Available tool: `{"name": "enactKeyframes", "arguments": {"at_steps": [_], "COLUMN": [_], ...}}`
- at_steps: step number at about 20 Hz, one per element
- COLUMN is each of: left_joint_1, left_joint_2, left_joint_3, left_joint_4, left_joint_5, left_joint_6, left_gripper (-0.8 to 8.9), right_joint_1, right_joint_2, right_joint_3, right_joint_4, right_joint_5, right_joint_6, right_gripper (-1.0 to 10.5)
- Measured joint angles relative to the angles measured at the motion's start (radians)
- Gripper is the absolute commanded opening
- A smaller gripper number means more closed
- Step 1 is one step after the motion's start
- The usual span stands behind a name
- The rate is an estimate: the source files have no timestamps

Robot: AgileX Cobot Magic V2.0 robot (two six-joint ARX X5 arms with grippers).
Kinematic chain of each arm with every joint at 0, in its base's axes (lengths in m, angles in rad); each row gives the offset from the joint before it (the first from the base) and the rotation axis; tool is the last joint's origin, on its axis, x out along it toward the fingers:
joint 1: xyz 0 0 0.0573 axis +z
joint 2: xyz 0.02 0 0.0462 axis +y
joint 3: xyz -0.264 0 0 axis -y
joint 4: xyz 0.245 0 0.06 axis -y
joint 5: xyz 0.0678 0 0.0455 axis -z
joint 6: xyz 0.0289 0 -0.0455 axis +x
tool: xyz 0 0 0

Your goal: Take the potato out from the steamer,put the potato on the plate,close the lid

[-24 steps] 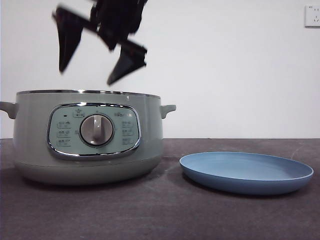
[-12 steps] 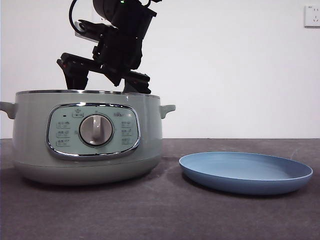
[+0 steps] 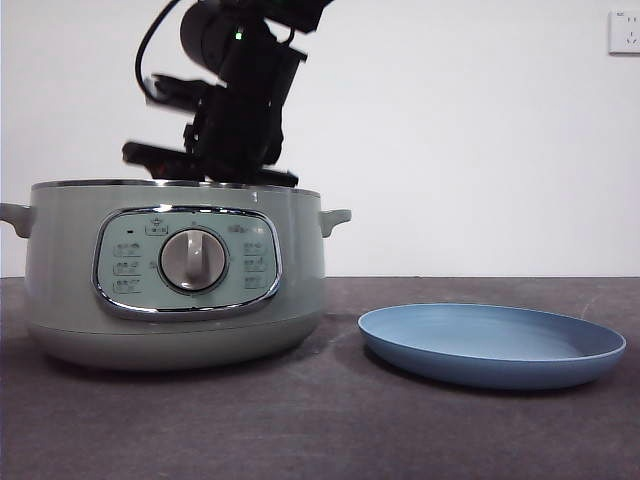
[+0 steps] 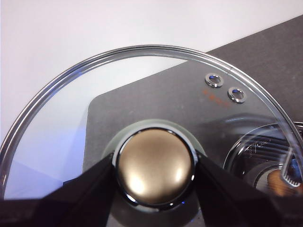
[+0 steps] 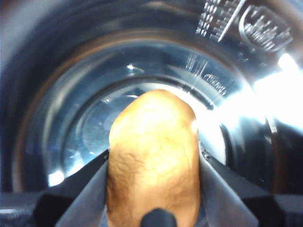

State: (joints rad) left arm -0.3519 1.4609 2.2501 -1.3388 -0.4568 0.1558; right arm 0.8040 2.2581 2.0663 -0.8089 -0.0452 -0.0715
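Note:
The sage-green steamer point(image 3: 170, 300) stands open at the left. My right gripper point(image 3: 215, 170) reaches down into it from above. In the right wrist view its jaws point(image 5: 154, 158) press both sides of the orange-brown potato point(image 5: 154, 142), low inside the shiny pot point(image 5: 71, 94). The potato is hidden in the front view. My left gripper point(image 4: 155, 165) is shut on the knob of the glass lid point(image 4: 142, 85) and holds it up, away from the pot; it is out of the front view. The light-blue plate point(image 3: 490, 345) lies to the right of the steamer with nothing on it.
A dark grey table point(image 3: 320, 430) runs under everything. The steamer's side handle point(image 3: 335, 218) points toward the plate. A white wall with a socket point(image 3: 625, 30) is behind. Part of the steamer's rim shows under the lid in the left wrist view point(image 4: 265, 156).
My right gripper has come down from above the steamer into the pot, and its open jaws have dropped below the rim and now grip the potato.

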Motion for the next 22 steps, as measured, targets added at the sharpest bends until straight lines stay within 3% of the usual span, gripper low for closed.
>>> {"name": "enactKeyframes", "arguments": {"at_steps": [2, 5, 9, 12, 14, 18, 22], "left_joint_1": [0.0, 0.0, 0.0, -0.001, 0.0, 0.0, 0.0], "left_joint_2": [0.0, 0.0, 0.0, 0.003, 0.01, 0.027, 0.029], "left_joint_3": [0.0, 0.0, 0.0, 0.0, 0.0, 0.0, 0.0], "left_joint_4": [0.0, 0.0, 0.0, 0.0, 0.0, 0.0, 0.0], "left_joint_5": [0.014, 0.116, 0.334, 0.391, 0.412, 0.443, 0.442], "left_joint_6": [0.0, 0.0, 0.0, 0.0, 0.0, 0.0, 0.0], "left_gripper": [-0.08, -0.08, -0.08, -0.08, -0.08, -0.08, -0.08], "right_joint_1": [-0.004, -0.034, -0.117, -0.2, -0.277, -0.425, -0.446], "right_joint_2": [-0.122, -0.37, -0.583, -0.709, -0.744, -0.726, -0.68], "right_joint_3": [0.0, 0.002, 0.002, 0.002, 0.007, 0.003, 0.003], "right_joint_4": [-0.043, -0.145, -0.322, -0.447, -0.548, -0.554, -0.554], "right_joint_5": [0.0, -0.003, 0.003, 0.07, 0.126, 0.074, 0.032], "right_joint_6": [0.0, -0.004, -0.005, -0.008, 0.002, 0.054, 0.064], "right_gripper": [-0.1, -0.1, -0.1, -0.1, -0.1, -0.1, -0.1]}}
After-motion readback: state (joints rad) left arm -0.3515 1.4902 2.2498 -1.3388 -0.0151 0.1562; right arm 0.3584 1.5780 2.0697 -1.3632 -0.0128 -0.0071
